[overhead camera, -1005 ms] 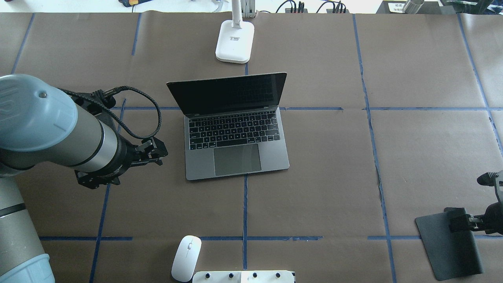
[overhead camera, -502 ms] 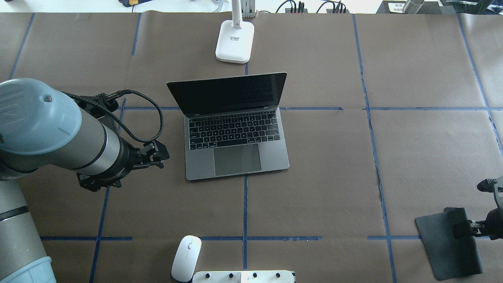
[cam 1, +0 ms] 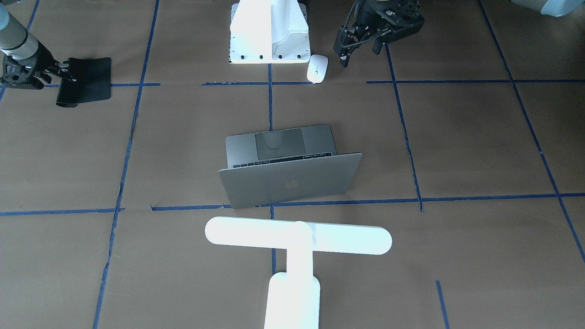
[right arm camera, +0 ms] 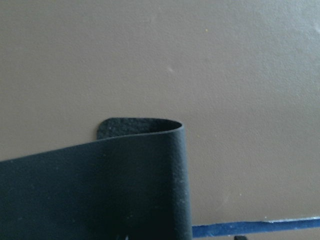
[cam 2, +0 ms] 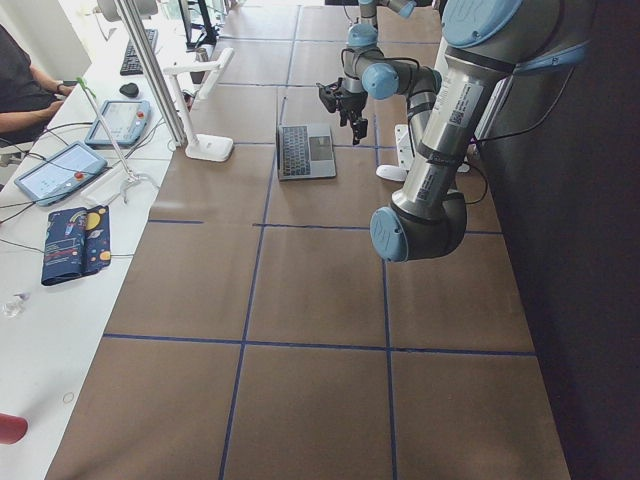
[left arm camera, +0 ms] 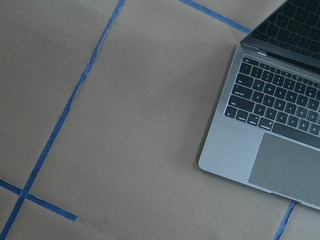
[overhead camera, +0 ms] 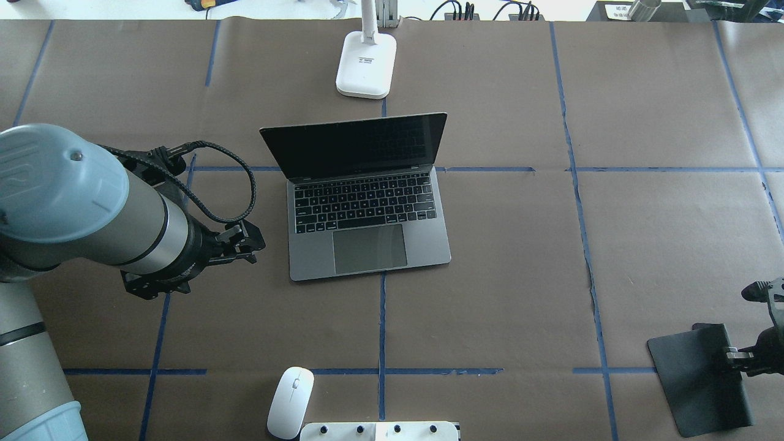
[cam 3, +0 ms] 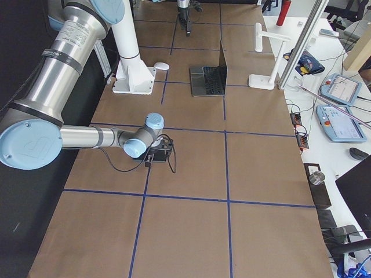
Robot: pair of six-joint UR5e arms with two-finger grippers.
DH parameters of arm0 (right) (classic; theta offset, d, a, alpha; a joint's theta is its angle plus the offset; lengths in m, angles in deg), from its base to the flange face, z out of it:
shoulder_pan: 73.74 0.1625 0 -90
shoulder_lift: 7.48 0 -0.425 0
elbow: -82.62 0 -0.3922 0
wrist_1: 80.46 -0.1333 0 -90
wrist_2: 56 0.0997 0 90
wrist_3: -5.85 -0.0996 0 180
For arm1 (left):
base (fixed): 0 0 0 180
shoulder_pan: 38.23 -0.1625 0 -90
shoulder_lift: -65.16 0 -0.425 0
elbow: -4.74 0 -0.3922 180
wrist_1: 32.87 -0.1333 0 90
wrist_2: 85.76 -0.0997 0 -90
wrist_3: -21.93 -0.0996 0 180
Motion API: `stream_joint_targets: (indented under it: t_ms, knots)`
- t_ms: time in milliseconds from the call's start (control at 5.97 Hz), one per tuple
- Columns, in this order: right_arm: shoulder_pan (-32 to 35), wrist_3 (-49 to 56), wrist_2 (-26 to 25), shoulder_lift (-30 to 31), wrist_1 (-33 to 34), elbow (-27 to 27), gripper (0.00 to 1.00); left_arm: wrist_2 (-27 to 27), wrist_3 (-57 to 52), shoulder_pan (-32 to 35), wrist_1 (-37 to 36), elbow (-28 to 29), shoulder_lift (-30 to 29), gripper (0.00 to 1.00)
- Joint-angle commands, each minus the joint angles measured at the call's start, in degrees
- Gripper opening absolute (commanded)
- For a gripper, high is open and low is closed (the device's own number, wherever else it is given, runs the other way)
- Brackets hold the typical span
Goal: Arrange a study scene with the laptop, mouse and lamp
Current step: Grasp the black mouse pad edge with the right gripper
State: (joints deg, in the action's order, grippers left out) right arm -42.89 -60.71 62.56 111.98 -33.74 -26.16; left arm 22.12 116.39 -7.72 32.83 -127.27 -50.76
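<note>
Looking at a thin space-grey metal laptop (overhead camera: 367,208) parked open in the middle of the counter (overhead camera: 520,275), matte brown paper underneath with blue tape (overhead camera: 381,318) gridlines; dark keys and big smooth trackpad toward the robot, black screen tilted back; past the lid, a bright white T-shaped lamp (cam 1: 297,240), long round-ended bar on a short stem, rounded oblong base; over at the robot's edge, a small glossy white oval mouse (overhead camera: 290,402) with a thin centre slit, just beside a boxy white pedestal (overhead camera: 380,432) with bolt holes, well apart from the laptop. Left pincer (cam 1: 359,52) hanging over bare paper just off the laptop's left side, black fingers spread, gripping nothing. Right pincer (overhead camera: 730,354) way off to the right, closing on the edge of a soft black rectangular mat (overhead camera: 692,380); that edge folded over, going by the curled-over pebbly flap in the wrist view; rest of it flat on the paper.
</note>
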Motion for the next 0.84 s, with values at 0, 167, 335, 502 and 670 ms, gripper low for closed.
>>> stream_joint_targets:
  t_ms: [0, 167, 335, 502, 670]
  knots:
    - [0.1, -0.05, -0.09, 0.07, -1.8, 0.32, 0.02, -1.52, -0.24, -0.61, 0.05, 0.09, 0.08, 1.0]
    - [0.27, -0.05, -0.09, 0.07, -1.97, 0.23, 0.0, -1.53, -0.15, -0.79, 0.05, 0.18, 0.08, 1.0]
    - [0.45, -0.23, -0.17, -0.02, -2.59, -0.73, 0.0, -1.53, -0.06, -1.14, 0.05, 0.18, 0.0, 1.0]
    - [0.8, -0.49, -0.61, -0.8, -4.42, -2.65, 0.0, -1.53, -0.06, -1.15, -0.04, 0.26, 0.0, 1.0]
    - [3.24, -0.49, -0.7, -5.16, -4.52, -3.1, 0.0, -1.53, -0.06, -1.15, -0.04, 0.35, 0.08, 1.0]
